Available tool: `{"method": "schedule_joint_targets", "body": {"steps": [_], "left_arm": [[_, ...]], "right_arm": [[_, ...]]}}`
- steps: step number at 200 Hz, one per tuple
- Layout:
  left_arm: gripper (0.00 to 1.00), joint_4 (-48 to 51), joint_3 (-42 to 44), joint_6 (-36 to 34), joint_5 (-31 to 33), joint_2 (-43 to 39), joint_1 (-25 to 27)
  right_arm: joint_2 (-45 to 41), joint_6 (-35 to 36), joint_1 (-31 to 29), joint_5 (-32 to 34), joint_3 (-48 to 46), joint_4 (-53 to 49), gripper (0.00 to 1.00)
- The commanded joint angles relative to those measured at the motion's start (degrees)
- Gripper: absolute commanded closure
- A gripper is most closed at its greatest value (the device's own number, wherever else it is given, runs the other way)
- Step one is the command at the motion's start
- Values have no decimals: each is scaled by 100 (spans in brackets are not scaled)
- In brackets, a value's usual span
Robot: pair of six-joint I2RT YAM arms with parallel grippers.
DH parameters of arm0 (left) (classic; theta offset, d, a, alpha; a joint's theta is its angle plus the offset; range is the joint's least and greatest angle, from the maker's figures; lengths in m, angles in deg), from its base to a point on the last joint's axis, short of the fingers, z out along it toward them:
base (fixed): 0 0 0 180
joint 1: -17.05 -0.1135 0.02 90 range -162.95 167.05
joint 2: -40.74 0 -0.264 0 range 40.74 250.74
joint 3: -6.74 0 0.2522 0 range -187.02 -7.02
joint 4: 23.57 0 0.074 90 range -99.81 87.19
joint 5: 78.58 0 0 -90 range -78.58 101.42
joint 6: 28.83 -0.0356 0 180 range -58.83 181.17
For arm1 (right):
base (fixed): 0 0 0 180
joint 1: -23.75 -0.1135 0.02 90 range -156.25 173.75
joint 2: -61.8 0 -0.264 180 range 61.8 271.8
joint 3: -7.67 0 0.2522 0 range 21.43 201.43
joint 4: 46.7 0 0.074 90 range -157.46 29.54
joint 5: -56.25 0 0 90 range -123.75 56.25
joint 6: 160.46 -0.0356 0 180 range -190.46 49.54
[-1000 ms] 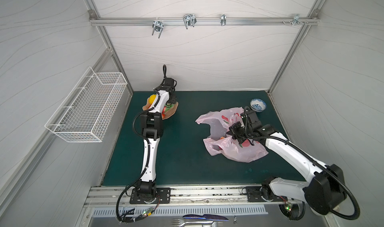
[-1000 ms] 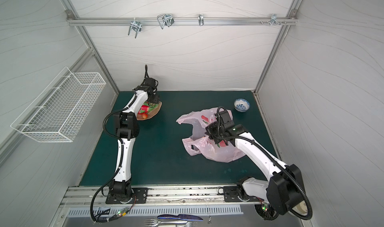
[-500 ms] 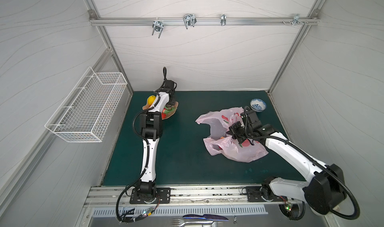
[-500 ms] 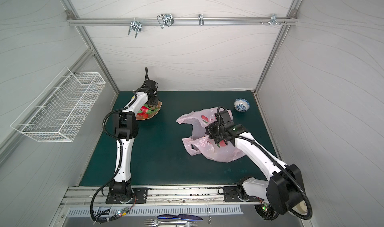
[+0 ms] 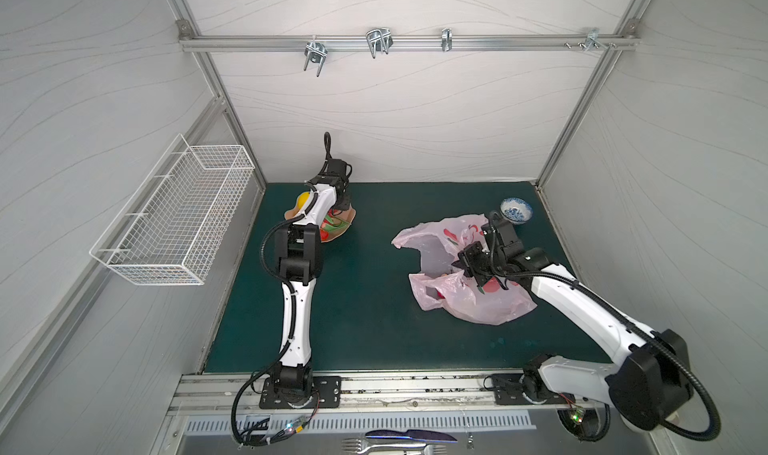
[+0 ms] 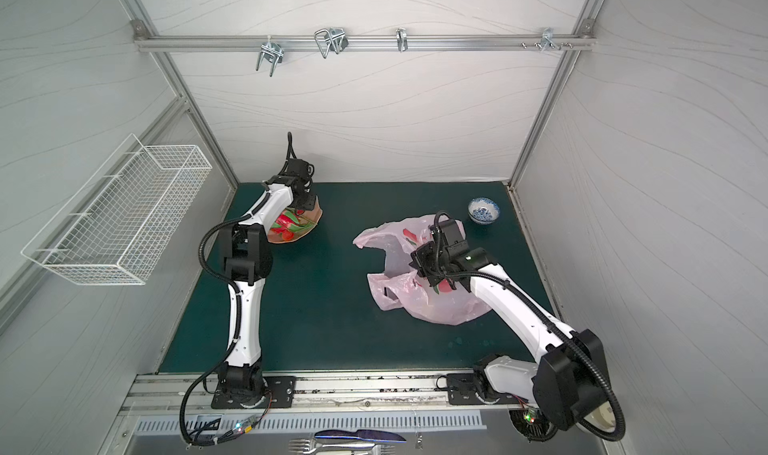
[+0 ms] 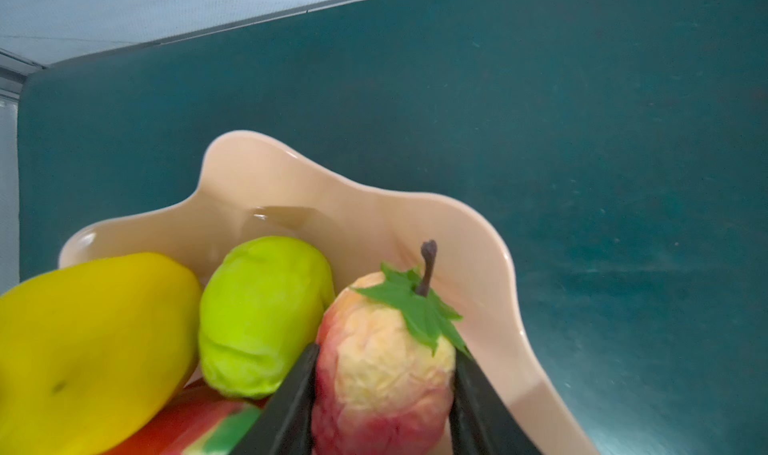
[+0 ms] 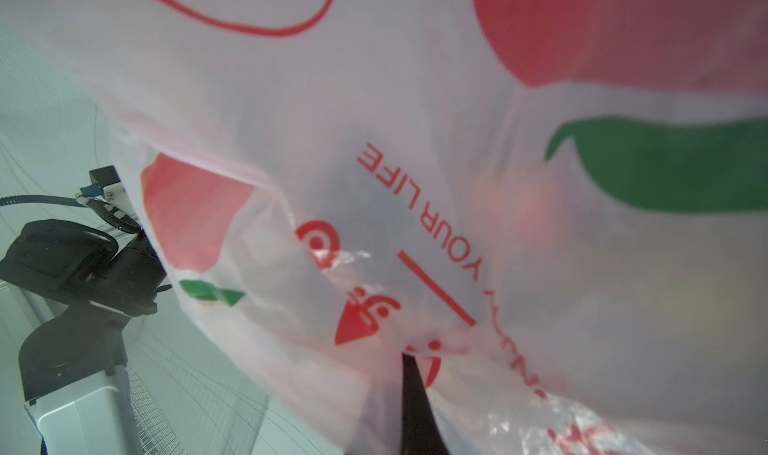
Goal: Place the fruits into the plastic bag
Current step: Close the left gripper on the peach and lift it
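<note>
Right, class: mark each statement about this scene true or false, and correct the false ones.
1. The left gripper clasps a pink-and-yellow fruit in the dish. True.
2. The right gripper hangs open, clear of the plastic bag. False: the right gripper is shut on the bag's edge.
3. The green fruit lies outside the dish. False: it sits in the dish beside the yellow fruit.
4. The blue-and-white bowl stands upright near the plastic bag. True.
</note>
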Motion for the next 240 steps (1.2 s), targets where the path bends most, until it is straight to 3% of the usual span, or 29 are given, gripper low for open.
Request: {"method": "schedule_joint_targets", "body": {"steps": [1, 87, 186, 240], "left_arm": [[57, -180, 98, 7, -102, -418, -50], [60, -183, 689, 157, -378, -924, -50], [63, -713, 2617, 465, -1282, -2798, -46], [66, -925, 3463, 657, -2128, -3835, -44]], "right_arm": [[-73, -32, 16, 84, 122, -19, 100], [-67, -50, 19, 94, 130, 19, 100], [-30, -59, 16, 97, 174, 99, 100], [29, -67, 17, 39, 201, 187, 100]]}}
